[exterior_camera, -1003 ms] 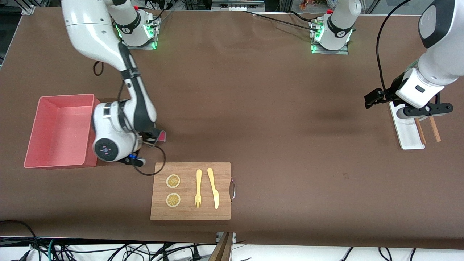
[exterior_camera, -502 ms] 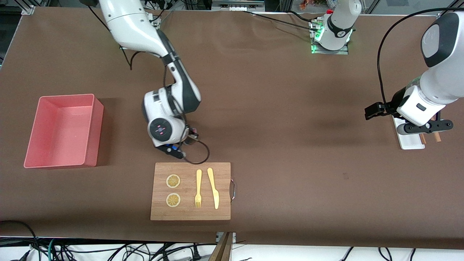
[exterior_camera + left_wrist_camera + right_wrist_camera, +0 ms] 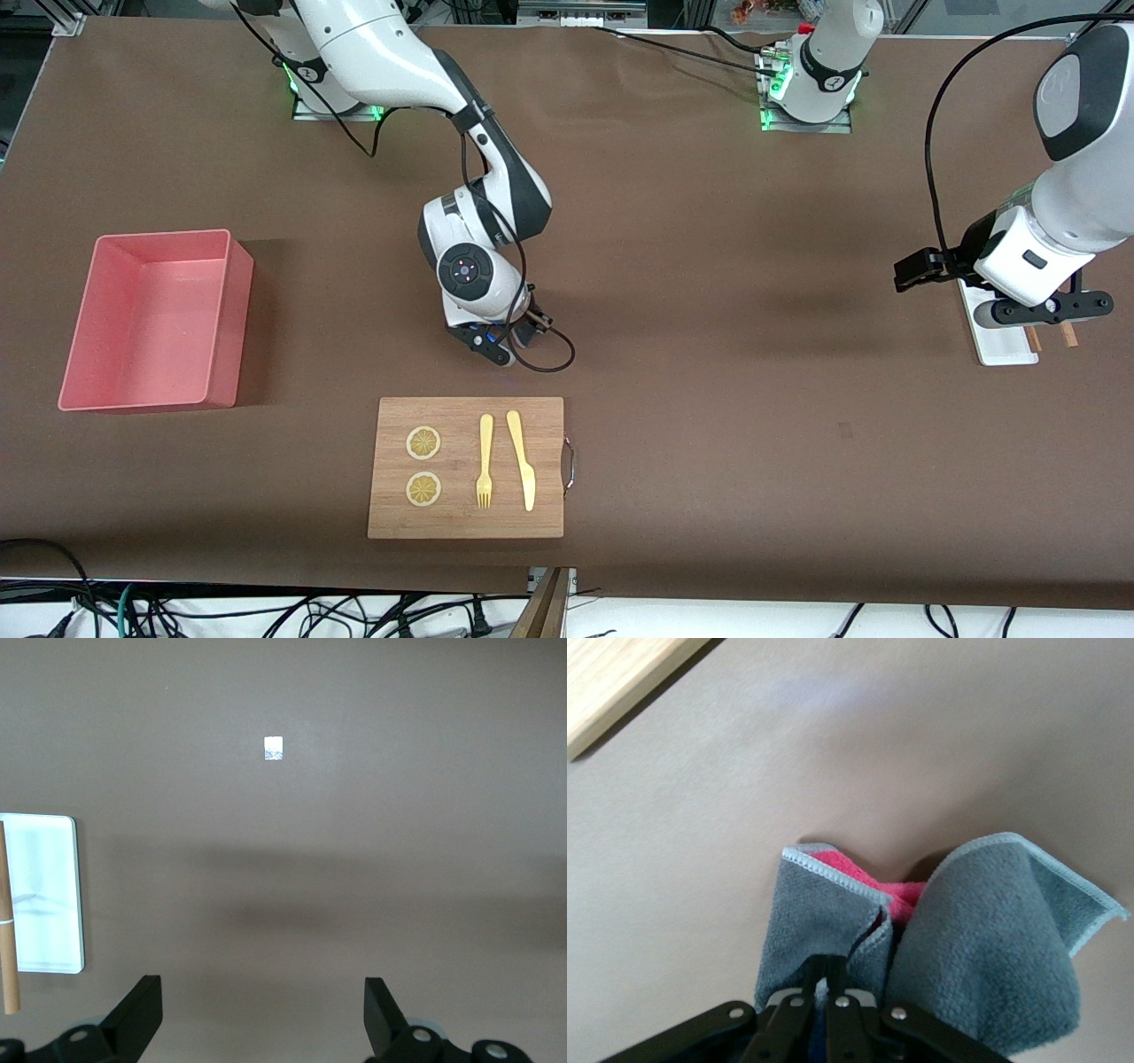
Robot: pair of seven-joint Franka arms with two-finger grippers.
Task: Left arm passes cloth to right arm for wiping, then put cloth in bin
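Note:
The cloth point(image 3: 983, 939), grey and fuzzy with a red side showing in its fold, bunches against the brown table in the right wrist view. My right gripper point(image 3: 831, 961) is shut on its gathered edge. In the front view the right arm's hand point(image 3: 474, 283) hangs over the table's middle, just farther from the camera than the wooden board point(image 3: 390, 523), and covers the cloth. The pink bin point(image 3: 226, 337) stands at the right arm's end of the table. My left gripper point(image 3: 1050, 306) point(image 3: 263, 1019) hangs open over the left arm's end, nothing between its fingers.
The board carries two lemon slices point(image 3: 423, 443), a yellow fork point(image 3: 485, 461) and a knife point(image 3: 521, 456); its corner point(image 3: 611, 682) shows in the right wrist view. A small white tray point(image 3: 1001, 341) point(image 3: 44, 895) with wooden pegs lies under the left hand.
The right arm has swung from beside the bin toward the table's middle, carrying the cloth. The left arm has barely shifted.

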